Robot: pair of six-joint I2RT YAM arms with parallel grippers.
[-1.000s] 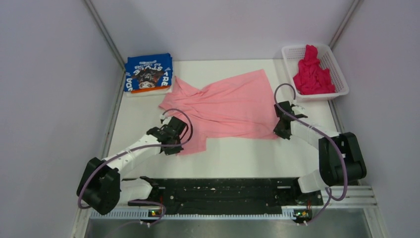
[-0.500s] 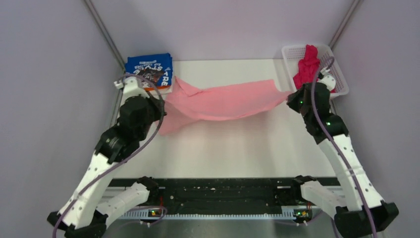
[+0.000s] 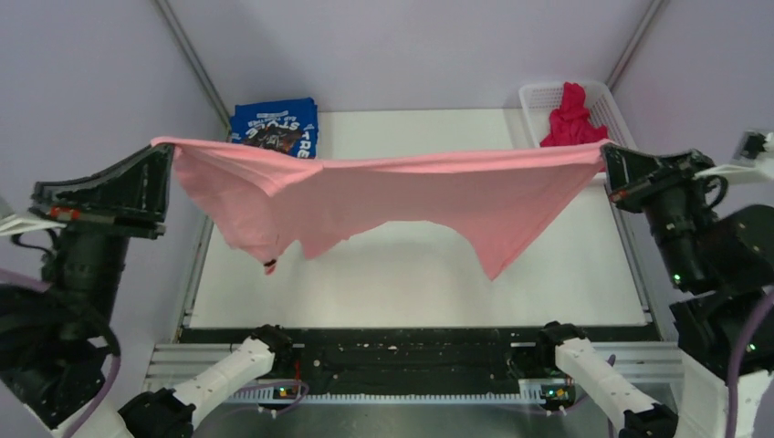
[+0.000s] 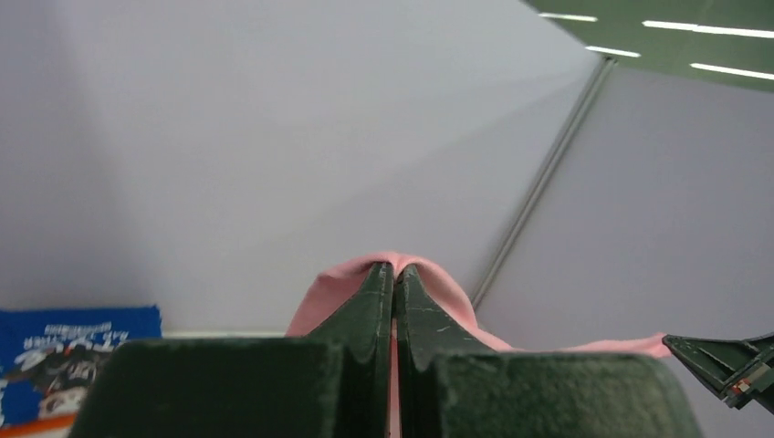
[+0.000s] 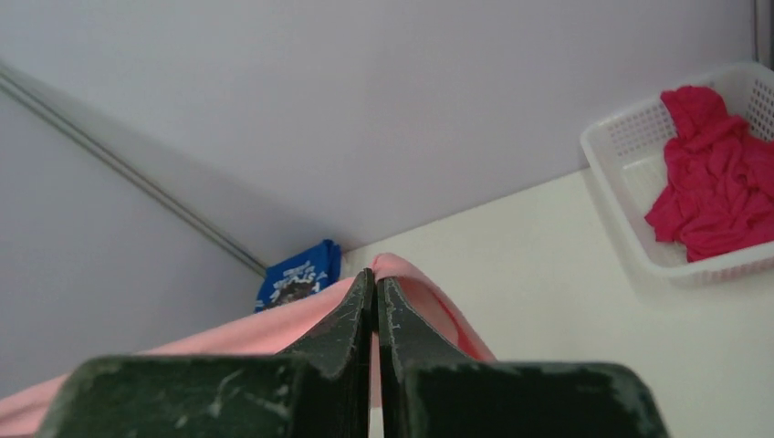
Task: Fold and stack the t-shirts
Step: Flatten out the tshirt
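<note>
Top external view: within the last second I had raised the pink shirt point(image 3: 392, 196) clear of the table point(image 3: 411, 283). My left gripper point(image 3: 169, 151) and right gripper point(image 3: 606, 158) each pinched a top edge, and the cloth hung stretched between them. I judged it ready to be laid flat for folding.

White table point(image 3: 411, 283), matte. Pale lilac walls point(image 3: 411, 46) on 3 sides; grey metal posts point(image 3: 193, 68) at both far corners. Strip lights point(image 4: 730, 68) on dark ceiling point(image 4: 657, 9), left wrist view.
</note>
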